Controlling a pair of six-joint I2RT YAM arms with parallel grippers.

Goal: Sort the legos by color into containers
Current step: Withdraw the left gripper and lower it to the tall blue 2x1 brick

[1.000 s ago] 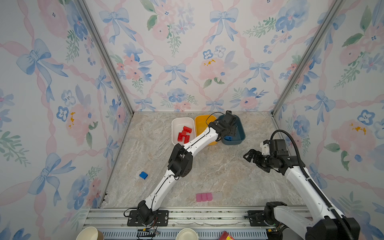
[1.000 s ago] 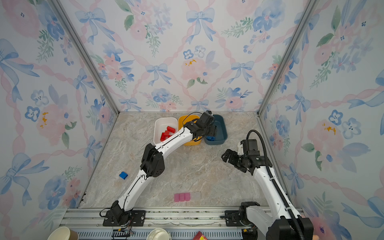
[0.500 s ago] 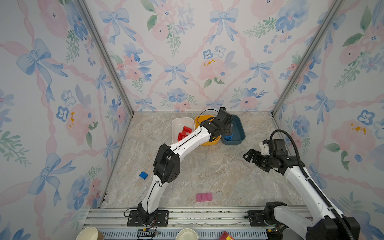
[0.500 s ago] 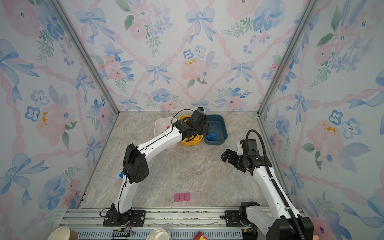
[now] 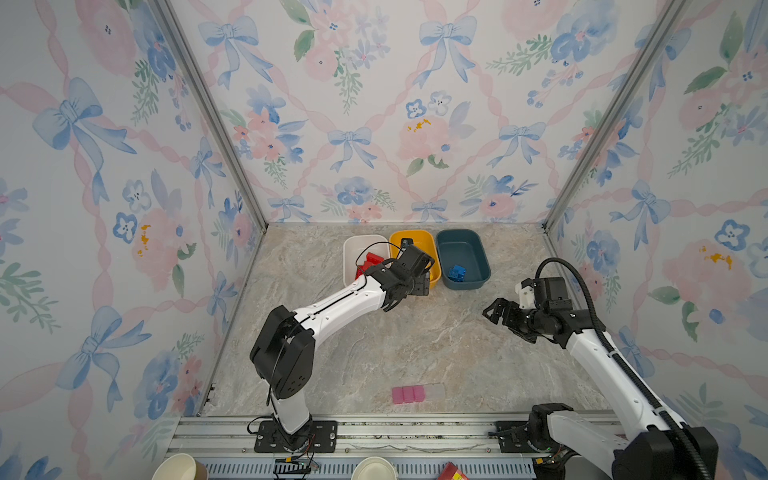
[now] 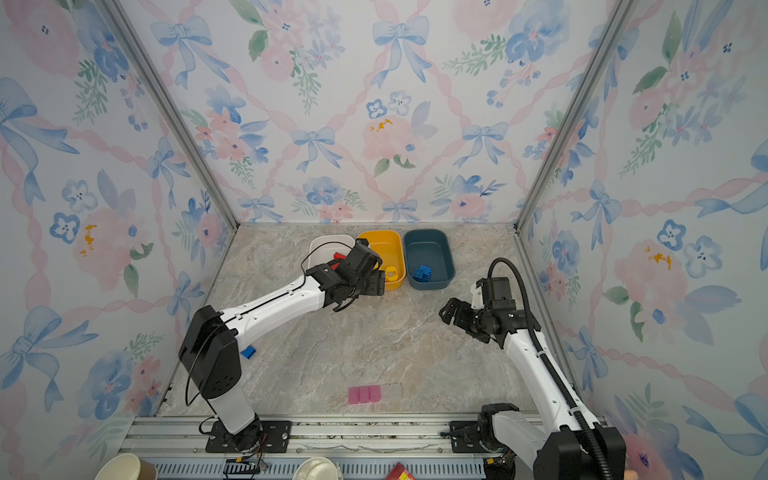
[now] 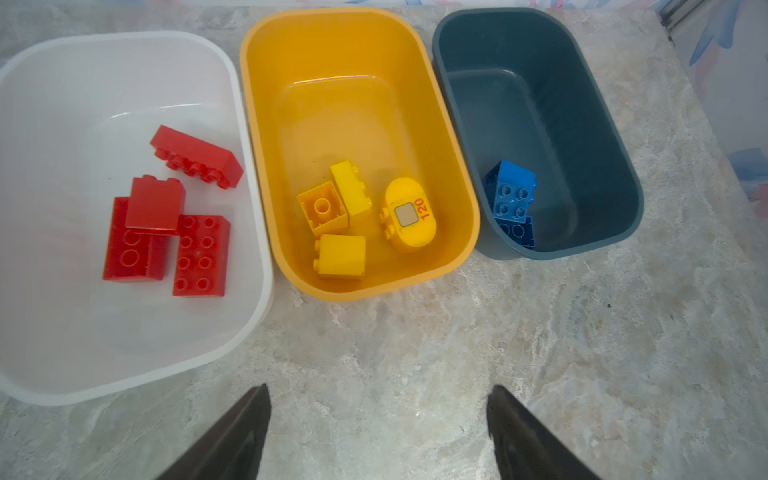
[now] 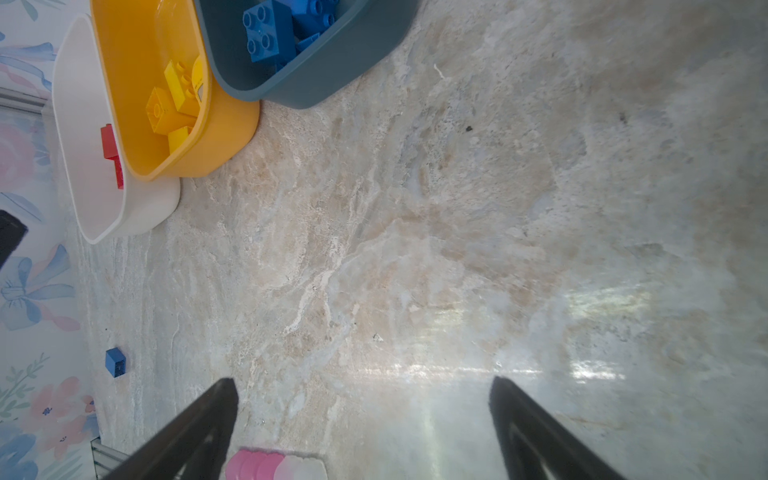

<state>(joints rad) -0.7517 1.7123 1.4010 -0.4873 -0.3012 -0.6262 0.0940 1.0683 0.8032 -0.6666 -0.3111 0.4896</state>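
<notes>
My left gripper [image 7: 378,388] hangs with its jaws spread wide and nothing between them, over bare table [image 7: 415,353] just short of the yellow-orange tub [image 7: 353,54], which sits straight ahead of the gap. The white tub [image 7: 83,332] and the teal tub [image 7: 582,104] flank it, ahead to either side. Red bricks [image 7: 166,216] lie in the white tub, yellow bricks [image 7: 340,253] and the rounded yellow piece [image 7: 409,216] in the yellow-orange one, and blue bricks [image 7: 513,191] in the teal one. My right gripper [image 8: 362,380] is likewise spread and empty, well apart from all three tubs. One loose blue brick [image 6: 248,352] sits on the table far from both pairs of jaws, beside the left arm's elbow [image 6: 212,357]. The pink block strip [image 5: 409,394] touches neither gripper.
</notes>
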